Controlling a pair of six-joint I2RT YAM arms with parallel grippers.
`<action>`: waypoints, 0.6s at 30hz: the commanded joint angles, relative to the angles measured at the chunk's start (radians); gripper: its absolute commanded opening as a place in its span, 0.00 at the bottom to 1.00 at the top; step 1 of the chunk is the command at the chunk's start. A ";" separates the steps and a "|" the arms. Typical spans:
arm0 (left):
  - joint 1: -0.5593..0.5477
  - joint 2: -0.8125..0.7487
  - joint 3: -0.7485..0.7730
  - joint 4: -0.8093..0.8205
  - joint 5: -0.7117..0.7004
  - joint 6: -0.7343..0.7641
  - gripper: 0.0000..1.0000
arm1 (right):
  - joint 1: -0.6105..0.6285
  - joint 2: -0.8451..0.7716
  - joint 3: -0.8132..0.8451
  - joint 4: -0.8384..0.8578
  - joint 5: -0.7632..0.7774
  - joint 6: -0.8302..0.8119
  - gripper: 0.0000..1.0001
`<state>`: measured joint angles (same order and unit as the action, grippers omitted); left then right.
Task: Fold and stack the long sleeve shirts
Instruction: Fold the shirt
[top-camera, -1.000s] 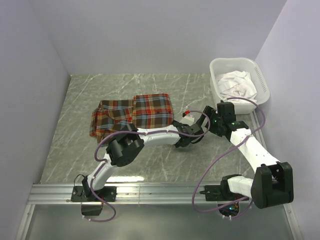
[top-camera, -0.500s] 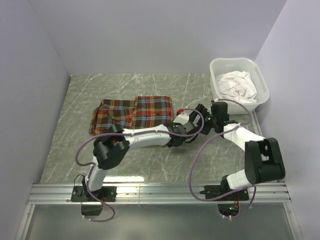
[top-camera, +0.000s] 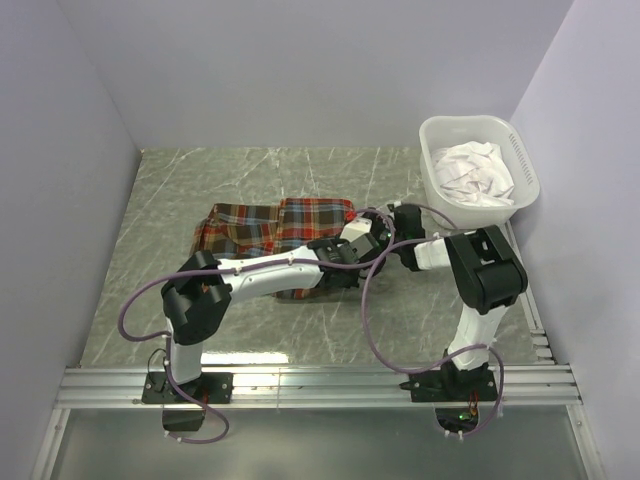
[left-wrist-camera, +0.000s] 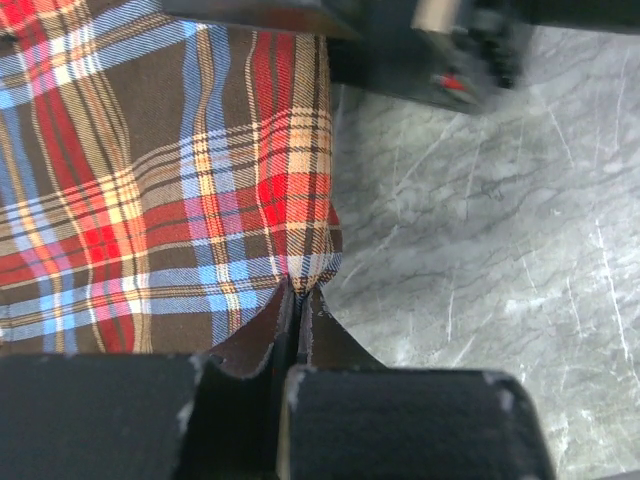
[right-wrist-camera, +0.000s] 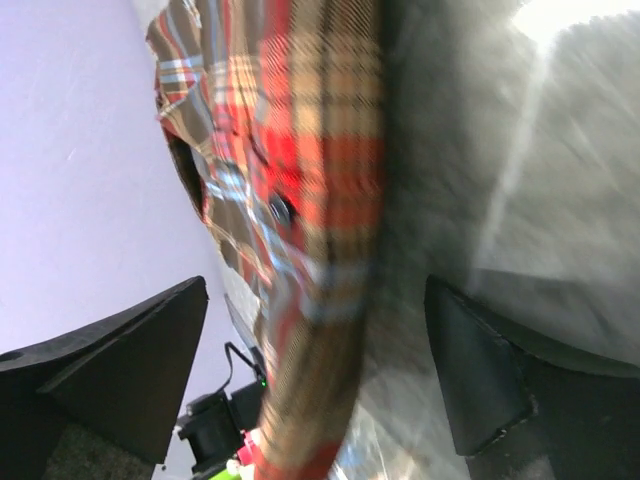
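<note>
The shirt (top-camera: 262, 225) lies mid-table (top-camera: 180, 190), long axis left to right; the left gripper (left-wrist-camera: 298, 292) is clenched on its near right corner, and the right gripper (right-wrist-camera: 315, 345), spread wide, straddles the same right edge ungrasped, so any fold runs leftward.

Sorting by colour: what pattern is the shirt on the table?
The shirt is plaid: red, orange, blue and dark brown; clearest in the left wrist view.
</note>
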<state>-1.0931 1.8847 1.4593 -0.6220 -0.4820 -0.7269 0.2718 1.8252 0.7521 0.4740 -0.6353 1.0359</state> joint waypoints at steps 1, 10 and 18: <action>0.010 -0.041 -0.001 0.053 0.040 -0.022 0.01 | 0.033 0.046 0.036 0.089 -0.009 0.036 0.93; 0.013 -0.056 -0.011 0.091 0.126 -0.022 0.03 | 0.050 0.109 0.056 0.124 0.002 0.018 0.67; 0.013 -0.127 -0.042 0.108 0.194 -0.022 0.42 | 0.050 0.095 0.119 -0.015 0.042 -0.117 0.03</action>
<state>-1.0767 1.8496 1.4189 -0.5560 -0.3408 -0.7322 0.3168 1.9411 0.8089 0.5156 -0.6289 1.0065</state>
